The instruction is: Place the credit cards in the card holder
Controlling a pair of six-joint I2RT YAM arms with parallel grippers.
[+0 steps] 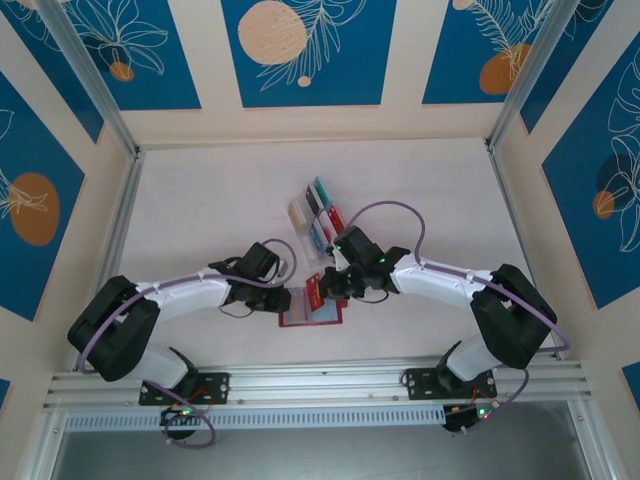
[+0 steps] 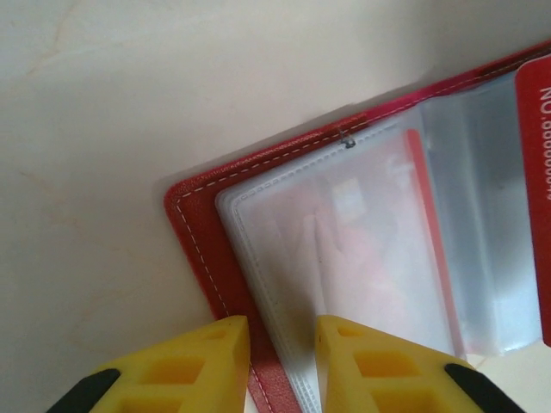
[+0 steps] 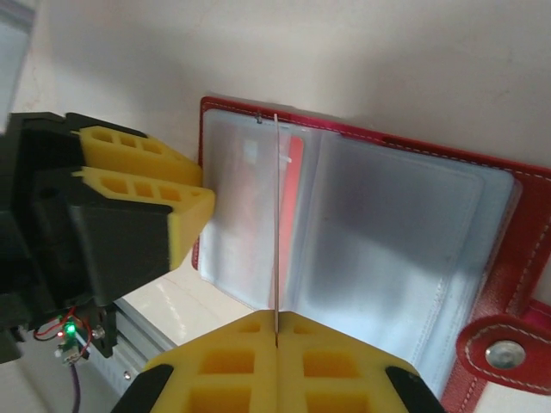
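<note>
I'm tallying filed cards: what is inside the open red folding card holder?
Stacked clear plastic sleeves; a red card-like shape shows through one left-page sleeve. Sleeves underneath are covered, so their contents cannot be seen. The right gripper pinches a thin red card edge-on over the pages.

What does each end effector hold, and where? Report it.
Right end effector pinches the thin red plastic card by its near edge. Left end effector straddles an edge of the open red folding wallet; whether it grips cannot be told.
</note>
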